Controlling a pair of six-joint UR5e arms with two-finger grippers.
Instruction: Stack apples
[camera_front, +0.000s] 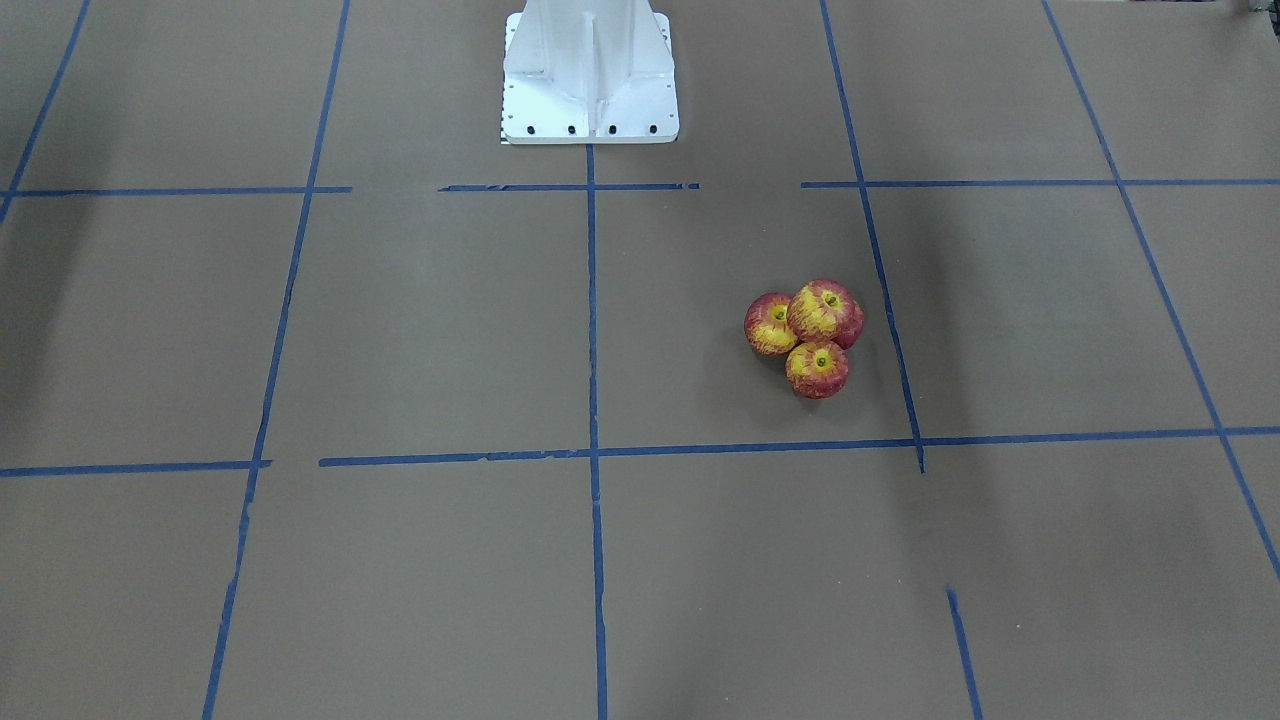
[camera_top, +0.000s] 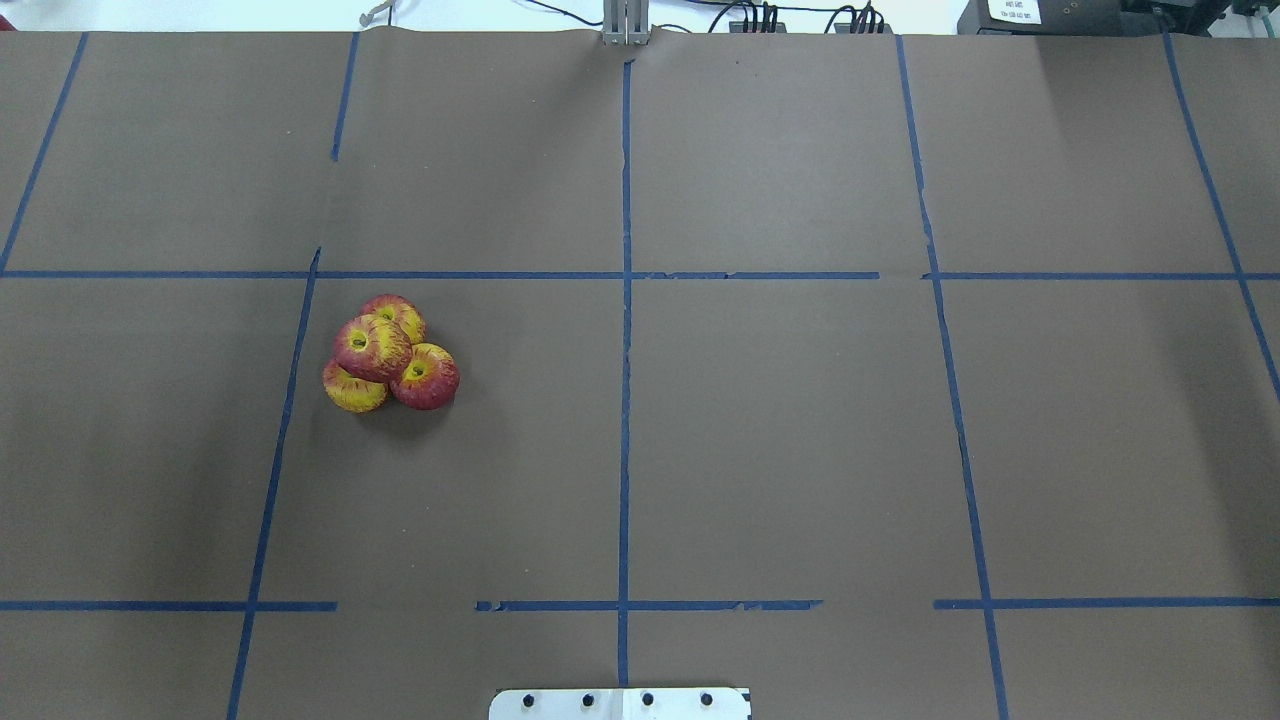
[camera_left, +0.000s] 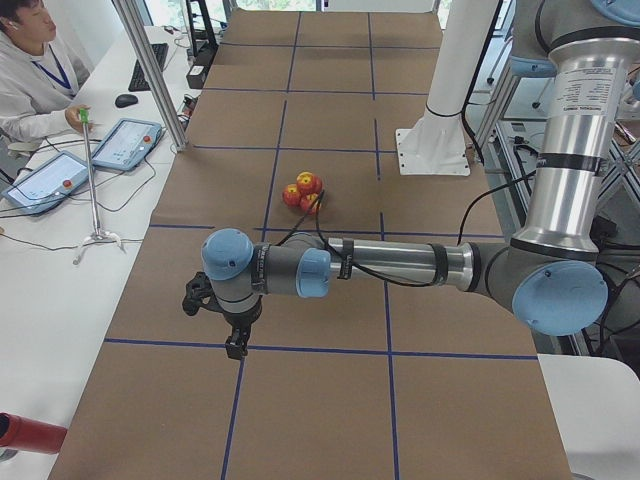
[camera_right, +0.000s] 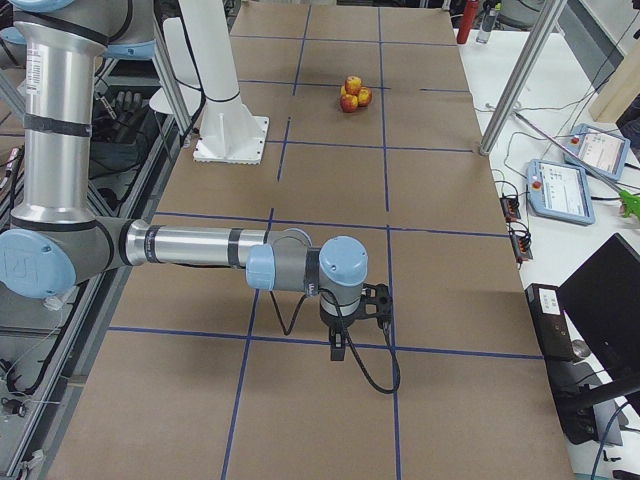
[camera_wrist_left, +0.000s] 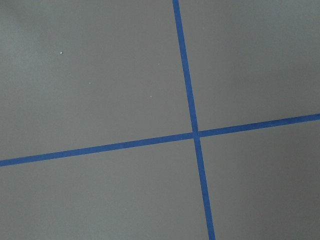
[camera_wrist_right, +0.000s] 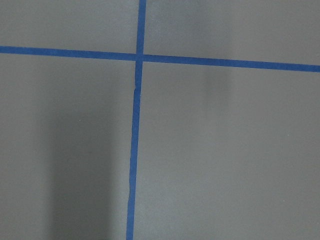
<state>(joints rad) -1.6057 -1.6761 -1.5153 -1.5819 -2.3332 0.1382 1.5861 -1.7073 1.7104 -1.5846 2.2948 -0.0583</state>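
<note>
Four apples sit in one tight cluster on the brown table on my left side. Three rest on the table and one apple lies on top of them. The front view shows the top apple and two lower ones. My left gripper hangs above a tape crossing, far from the apples. My right gripper hangs over the table's other end, far from the apples. I cannot tell whether either is open or shut. Both wrist views show only bare paper and tape.
The white robot pedestal stands at the table's robot-side edge. Blue tape lines mark a grid. A person with tablets sits at a side desk; metal posts stand along that edge.
</note>
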